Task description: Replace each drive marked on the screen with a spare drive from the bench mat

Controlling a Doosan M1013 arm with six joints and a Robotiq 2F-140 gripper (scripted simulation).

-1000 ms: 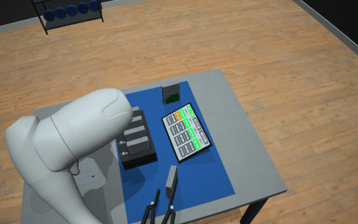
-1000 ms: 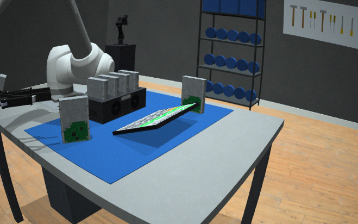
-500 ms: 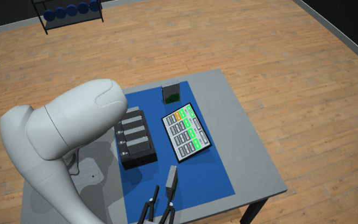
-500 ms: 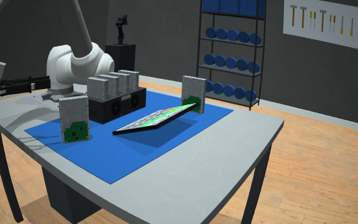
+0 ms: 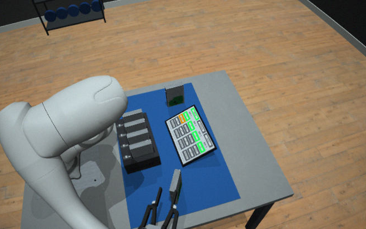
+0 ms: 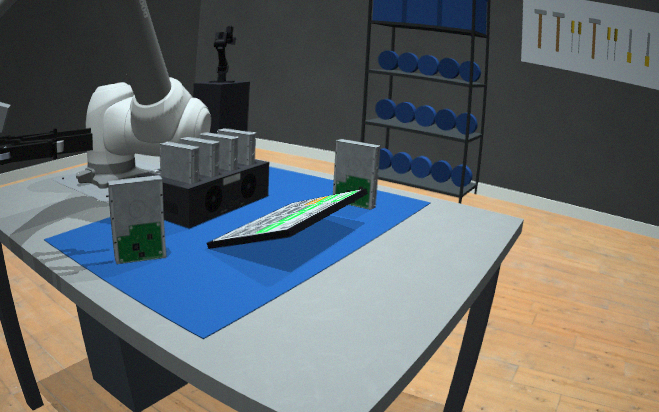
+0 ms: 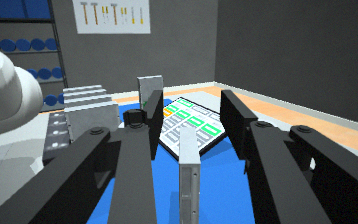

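Observation:
The dock stands on the blue mat, with several grey drives upright in its bays. The nearest of them is the end drive. One loose drive stands upright at the mat's near end, green board low on its side. Another loose drive stands upright at the far end. The screen shows one orange cell and several green ones; its text is unreadable. My gripper is part open and empty, above and behind the near loose drive.
The screen leans over the mat between the two loose drives, beside the dock. The robot's arm reaches past the dock's left side. The grey table borders the mat. A shelf rack and a tool board are in the background.

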